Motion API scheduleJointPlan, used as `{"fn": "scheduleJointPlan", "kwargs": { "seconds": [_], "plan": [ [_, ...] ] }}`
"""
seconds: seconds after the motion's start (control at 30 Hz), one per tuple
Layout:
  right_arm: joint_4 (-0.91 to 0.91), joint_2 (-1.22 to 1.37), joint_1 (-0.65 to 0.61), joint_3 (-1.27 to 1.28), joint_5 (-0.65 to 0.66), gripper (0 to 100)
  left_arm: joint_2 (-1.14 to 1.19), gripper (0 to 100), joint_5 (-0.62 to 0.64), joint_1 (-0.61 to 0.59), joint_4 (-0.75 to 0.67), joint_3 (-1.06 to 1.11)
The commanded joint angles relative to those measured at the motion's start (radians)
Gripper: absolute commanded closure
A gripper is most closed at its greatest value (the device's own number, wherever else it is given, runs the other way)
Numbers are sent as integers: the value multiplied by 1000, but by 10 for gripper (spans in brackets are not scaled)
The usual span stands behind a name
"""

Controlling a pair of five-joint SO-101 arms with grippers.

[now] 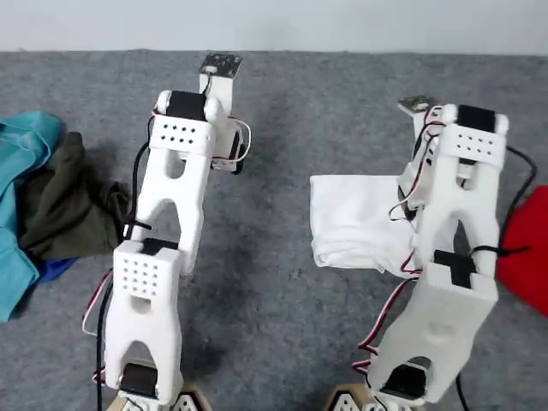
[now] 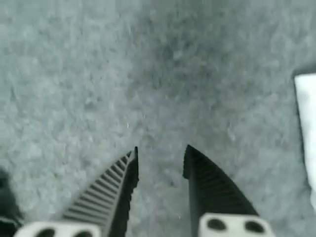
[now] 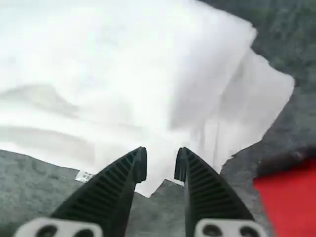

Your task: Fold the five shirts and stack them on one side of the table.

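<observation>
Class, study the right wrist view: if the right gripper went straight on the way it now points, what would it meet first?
Most likely the white shirt: its edge lies just ahead of the right gripper. How high the gripper is above the cloth is unclear.

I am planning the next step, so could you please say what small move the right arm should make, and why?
Probably lower the right tool and close it on the white shirt at its edge: the jaws stand apart, empty, over that edge, and a loose layer juts out toward the red shirt, so the fold looks unfinished.
</observation>
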Motion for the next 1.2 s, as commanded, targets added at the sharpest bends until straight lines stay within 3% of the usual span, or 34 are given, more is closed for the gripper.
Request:
{"fn": "scheduleJointPlan", "kwargs": {
  "seconds": [0.0,0.73,0.83,0.97,1.17],
  "plan": [
    [-28,-10,28,-31,25,876,-120,855,14,3,29,93],
    [-179,157,64,-31,144,881,-135,857,15,3,29,260],
    [-174,179,64,-31,146,897,-137,902,15,-3,29,260],
    [-168,171,54,-31,140,991,-127,987,15,-6,29,265],
    [-166,148,51,-31,140,989,-127,986,15,-5,29,372]
  ]
}}
